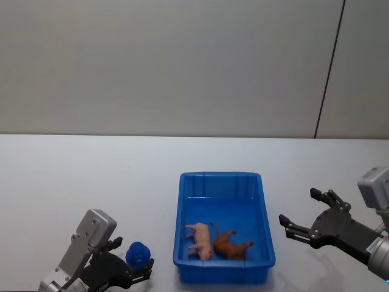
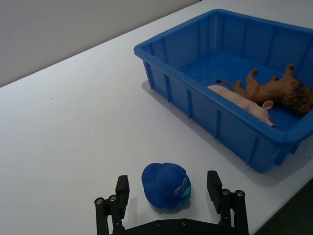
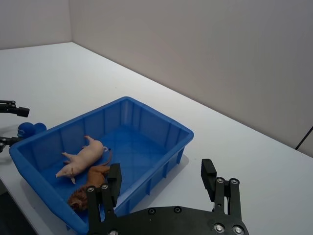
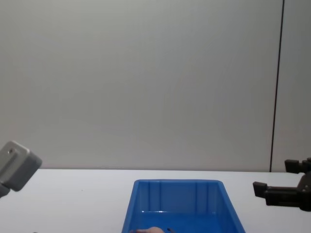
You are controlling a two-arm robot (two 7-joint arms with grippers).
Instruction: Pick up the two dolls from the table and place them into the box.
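Left claw [image 2: 168, 196] low over counter [image 1: 91, 182], fingers spread around blue toy [image 2: 166, 185]. Right claw [image 1: 313, 222] spread, hovering right of blue bin [image 1: 265, 207]. Pig doll [image 1: 200, 239] and lion doll [image 1: 230, 244] lie touching inside bin.
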